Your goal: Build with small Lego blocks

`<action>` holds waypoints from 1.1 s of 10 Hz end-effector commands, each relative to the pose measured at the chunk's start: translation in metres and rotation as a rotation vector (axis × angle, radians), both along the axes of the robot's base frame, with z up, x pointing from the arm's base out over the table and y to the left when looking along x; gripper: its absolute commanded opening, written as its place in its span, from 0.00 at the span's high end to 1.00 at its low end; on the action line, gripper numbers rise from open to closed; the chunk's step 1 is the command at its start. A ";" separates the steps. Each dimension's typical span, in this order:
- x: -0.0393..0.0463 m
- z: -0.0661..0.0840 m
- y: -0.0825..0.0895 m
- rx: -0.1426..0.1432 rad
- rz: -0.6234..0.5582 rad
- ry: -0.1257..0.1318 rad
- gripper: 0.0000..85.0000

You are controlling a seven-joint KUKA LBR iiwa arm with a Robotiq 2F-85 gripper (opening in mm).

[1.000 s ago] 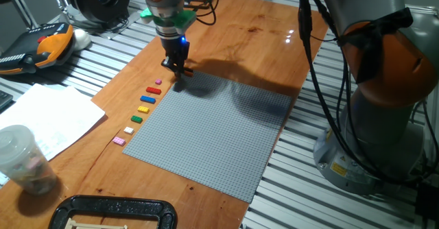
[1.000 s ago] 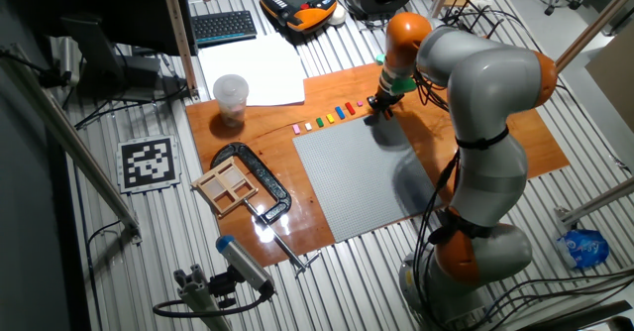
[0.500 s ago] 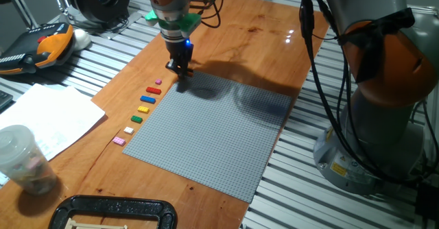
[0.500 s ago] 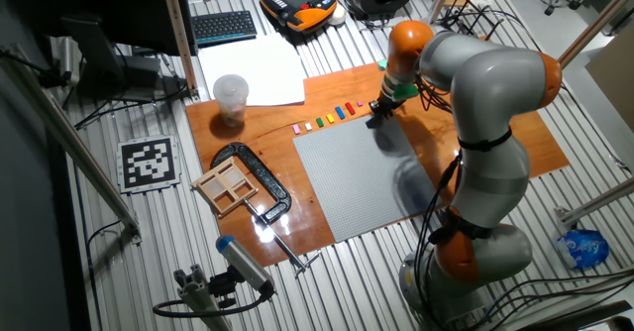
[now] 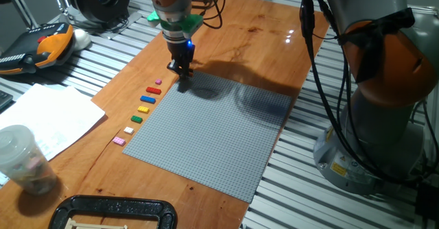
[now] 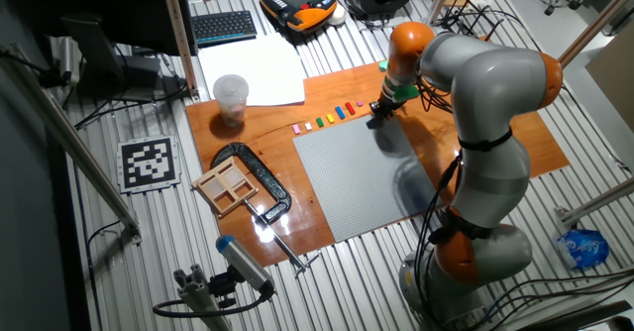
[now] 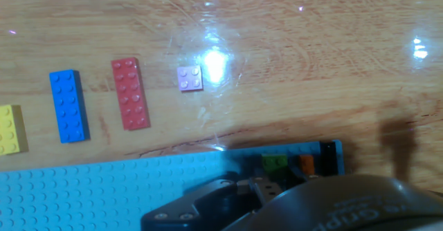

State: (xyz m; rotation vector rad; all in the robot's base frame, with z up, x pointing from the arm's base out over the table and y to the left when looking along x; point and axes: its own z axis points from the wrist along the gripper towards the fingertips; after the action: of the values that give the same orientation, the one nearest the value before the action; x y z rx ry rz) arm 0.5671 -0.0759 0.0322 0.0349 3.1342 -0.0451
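My gripper (image 5: 183,78) hangs low over the far left corner of the grey baseplate (image 5: 212,133). Its fingers stand slightly apart, most likely with a small block between them. In the hand view, a green block (image 7: 275,163) and an orange block (image 7: 305,164) sit on the baseplate's corner, just beyond the gripper body (image 7: 277,196). A row of small Lego blocks lies on the wood left of the plate: pink (image 5: 158,81), red (image 5: 153,90), blue (image 5: 148,99), yellow (image 5: 143,109), green (image 5: 136,118), white (image 5: 128,129) and pink (image 5: 119,140). No dark brown block shows.
White paper (image 5: 48,116) and a plastic cup (image 5: 24,157) lie at the left. A black clamp (image 5: 113,212) sits at the front edge. The arm's base (image 5: 384,105) stands to the right of the table. A teach pendant (image 5: 41,44) lies at the back left.
My gripper has shifted slightly to the right along the baseplate's far edge. The blocks in the row have not moved.
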 end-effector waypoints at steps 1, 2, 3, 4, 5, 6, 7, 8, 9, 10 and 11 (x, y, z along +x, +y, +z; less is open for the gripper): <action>-0.0001 0.000 0.000 0.000 -0.002 0.000 1.00; -0.0005 -0.001 0.000 -0.003 -0.003 -0.003 1.00; -0.0006 -0.002 0.000 -0.005 -0.003 -0.003 1.00; -0.0010 -0.003 0.000 -0.005 -0.006 -0.003 1.00; -0.0016 -0.004 0.000 -0.006 -0.006 -0.003 1.00; -0.0025 -0.006 -0.001 -0.005 -0.006 -0.005 1.00; -0.0033 -0.006 -0.001 -0.002 -0.006 -0.005 1.00; -0.0038 -0.006 -0.002 -0.002 -0.006 -0.003 1.00; -0.0040 -0.006 -0.003 -0.002 -0.006 -0.003 1.00; -0.0041 -0.005 -0.001 0.012 -0.017 0.001 1.00; -0.0040 -0.003 0.002 0.011 -0.023 0.004 1.00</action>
State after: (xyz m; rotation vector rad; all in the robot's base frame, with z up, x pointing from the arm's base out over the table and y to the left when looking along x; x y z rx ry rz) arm 0.5616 -0.0747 0.0276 0.0722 3.1409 -0.0292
